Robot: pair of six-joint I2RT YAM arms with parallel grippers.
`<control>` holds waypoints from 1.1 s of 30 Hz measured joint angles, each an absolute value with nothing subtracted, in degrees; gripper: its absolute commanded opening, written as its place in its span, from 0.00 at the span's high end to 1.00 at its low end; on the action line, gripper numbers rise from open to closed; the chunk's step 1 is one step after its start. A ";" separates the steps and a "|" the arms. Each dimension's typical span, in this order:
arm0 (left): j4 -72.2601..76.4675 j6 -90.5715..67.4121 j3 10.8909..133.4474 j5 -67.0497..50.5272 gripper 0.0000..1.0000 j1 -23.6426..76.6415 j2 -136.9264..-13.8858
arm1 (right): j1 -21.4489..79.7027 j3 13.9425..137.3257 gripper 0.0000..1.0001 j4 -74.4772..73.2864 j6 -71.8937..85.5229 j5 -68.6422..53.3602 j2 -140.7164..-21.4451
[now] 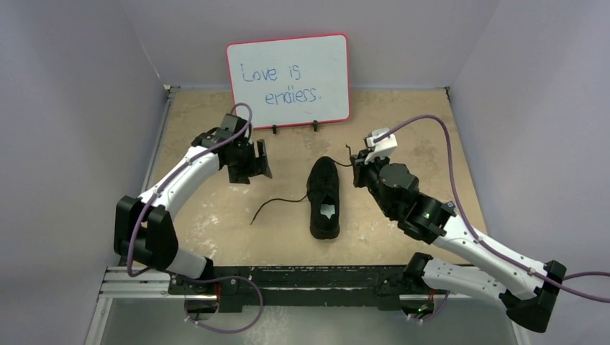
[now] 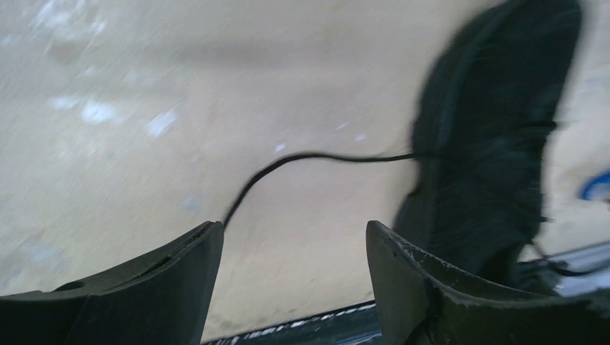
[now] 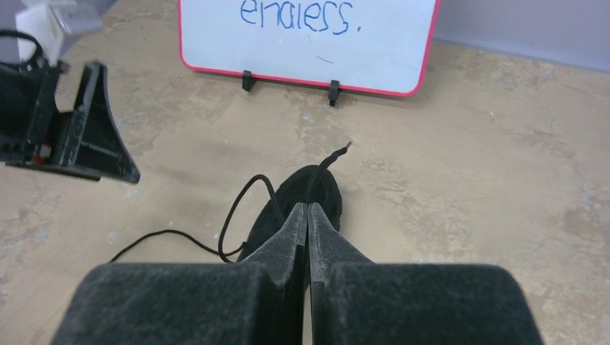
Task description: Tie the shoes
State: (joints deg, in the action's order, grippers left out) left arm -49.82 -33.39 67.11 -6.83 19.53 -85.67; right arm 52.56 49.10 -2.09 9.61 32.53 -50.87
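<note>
Nearest to me, the shoe (image 1: 324, 198) sits in the middle of the table (image 1: 403, 115), between my two arms. Its heel is toward me and its toe points at the board. It is all black, and I can see a bit of the pale inside sole (image 1: 328, 210) through the opening. I see no brand name on it.

The left lace (image 1: 277, 205) lies loose on the table, curving away to the left. My left gripper (image 1: 260, 159) hangs above the table beside the shoe. Its fingers are spread wide with nothing between them. Its camera picture is blurry. A blue bit (image 2: 597, 185) at that picture's right edge is cut off, and I cannot tell what it is.

My right gripper (image 1: 357, 172) is just beside the toe. Its fingers (image 3: 291, 230) are pressed tight together. The right lace (image 1: 344, 164) goes from the shoe to their tips, and its end sticks out past them, so it looks pinched. The fingers hide most of the shoe in that camera.

Farthest away, a whiteboard (image 1: 289, 79) with a red rim stands on two small black feet. Blue handwriting on it says "Love is endless." The right wrist camera cuts off the top line and shows only "endless."
</note>
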 measured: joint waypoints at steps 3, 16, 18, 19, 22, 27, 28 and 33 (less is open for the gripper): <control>-40.99 -34.48 66.67 -11.42 0.26 20.08 -83.42 | 52.56 48.82 1.00 -4.27 9.58 33.21 -48.66; -18.87 -24.25 63.83 -19.84 0.21 29.43 -95.13 | 52.56 49.82 1.00 -13.56 8.73 34.61 -46.30; -14.11 -22.83 58.52 -20.18 0.25 30.09 -92.62 | 52.56 50.37 1.00 -14.00 8.47 35.18 -45.82; -11.86 -21.91 55.46 -20.45 0.28 30.59 -90.70 | 52.56 50.63 1.00 -14.11 8.38 35.33 -45.65; -5.32 -18.76 48.80 -21.58 0.52 32.93 -85.78 | 52.53 51.37 1.00 -14.28 8.27 35.46 -45.71; 5.32 -14.00 44.99 -25.78 0.60 35.42 -83.64 | 52.53 52.53 1.00 -14.33 7.64 35.44 -47.03; 6.90 -13.34 44.99 -26.52 0.60 35.38 -83.85 | 52.53 52.75 1.00 -14.31 7.35 35.46 -47.40; 11.27 -9.72 45.95 -31.18 0.59 35.33 -87.29 | 52.53 53.74 1.00 -14.37 6.17 35.44 -48.49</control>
